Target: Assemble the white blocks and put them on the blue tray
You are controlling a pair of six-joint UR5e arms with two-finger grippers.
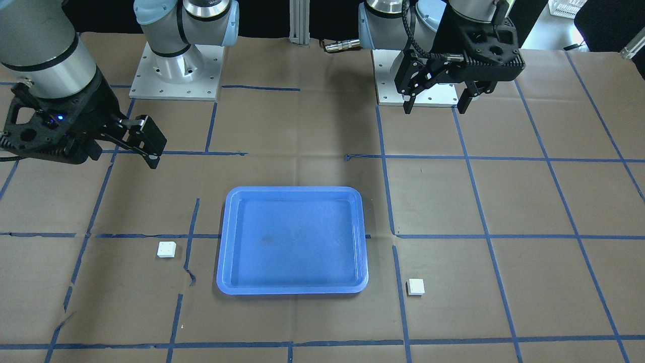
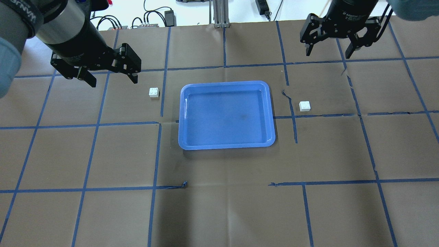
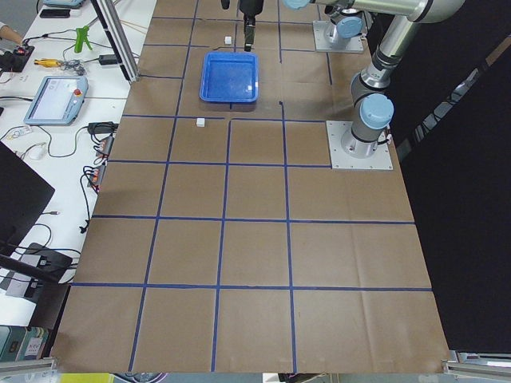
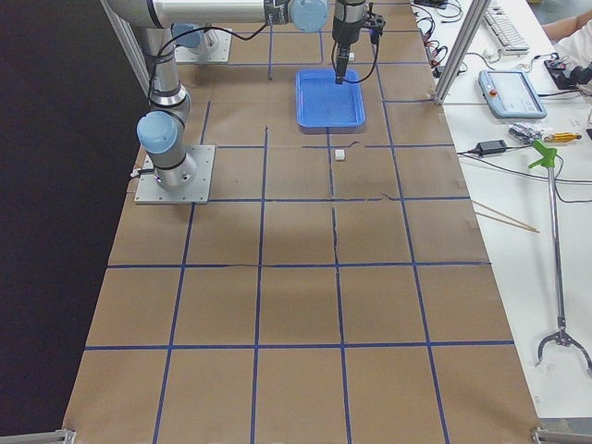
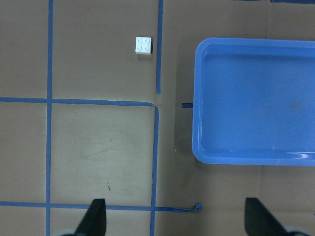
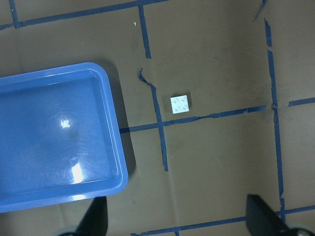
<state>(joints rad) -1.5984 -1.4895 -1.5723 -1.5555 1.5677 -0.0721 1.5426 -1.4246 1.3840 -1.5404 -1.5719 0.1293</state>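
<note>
The blue tray lies flat in the middle of the table with nothing in it. One white block sits on the paper just off the tray's left side. It shows in the left wrist view, studs up. The other white block sits to the tray's right. My left gripper hangs open and empty above the table, left of its block. My right gripper is open and empty, high above and beyond its block.
Brown paper with blue tape grid lines covers the table. The two arm bases stand at the robot's edge. An aluminium post and cables stand at the far edge. Side benches hold tools and a pendant.
</note>
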